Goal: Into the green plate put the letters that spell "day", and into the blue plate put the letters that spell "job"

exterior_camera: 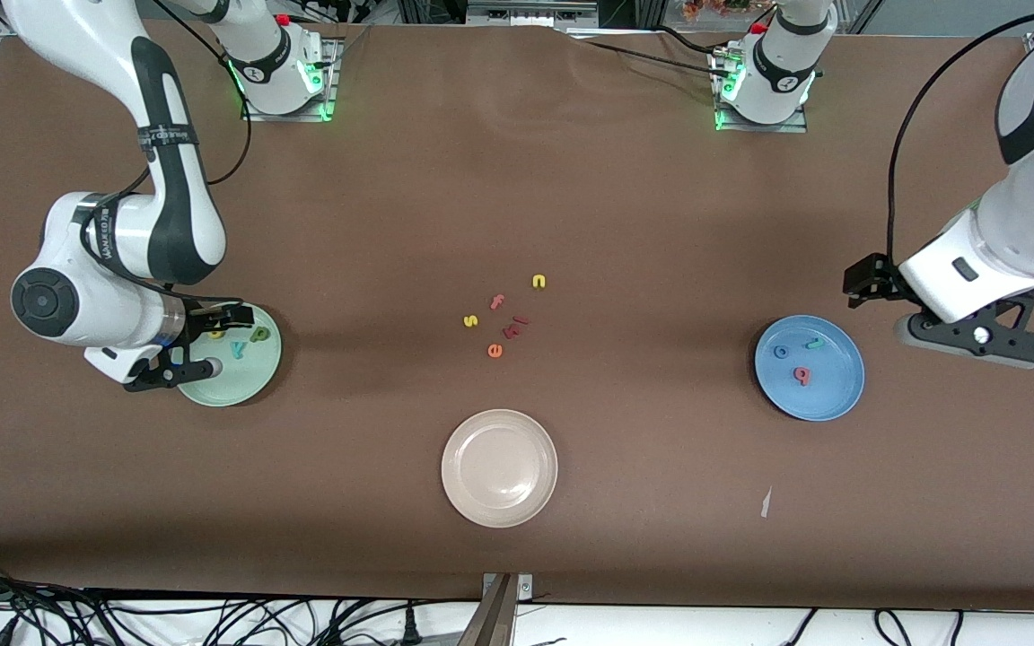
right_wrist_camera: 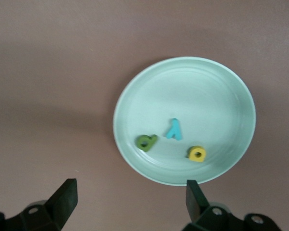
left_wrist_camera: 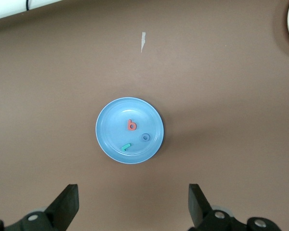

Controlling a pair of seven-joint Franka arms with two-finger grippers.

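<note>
The round pale green plate (right_wrist_camera: 184, 120) sits at the right arm's end of the table with the tiny teal foam y (right_wrist_camera: 174, 130), dark green foam d (right_wrist_camera: 146, 142) and yellow foam a (right_wrist_camera: 197, 154) in it. The right gripper (right_wrist_camera: 127, 202) hangs over it, fingers wide, holding nothing. The round blue plate (left_wrist_camera: 111, 139) holds the blue o (left_wrist_camera: 145, 137), teal j (left_wrist_camera: 126, 147) and salmon-pink b (left_wrist_camera: 131, 125). The left gripper (left_wrist_camera: 132, 204) hangs open beside that plate. Leftover letters lie mid-table: yellow s (exterior_camera: 470, 320), yellow n (exterior_camera: 538, 282), orange e (exterior_camera: 495, 351), pink f (exterior_camera: 497, 301). A beige-white plate (exterior_camera: 499, 467) sits nearer the front camera.
</note>
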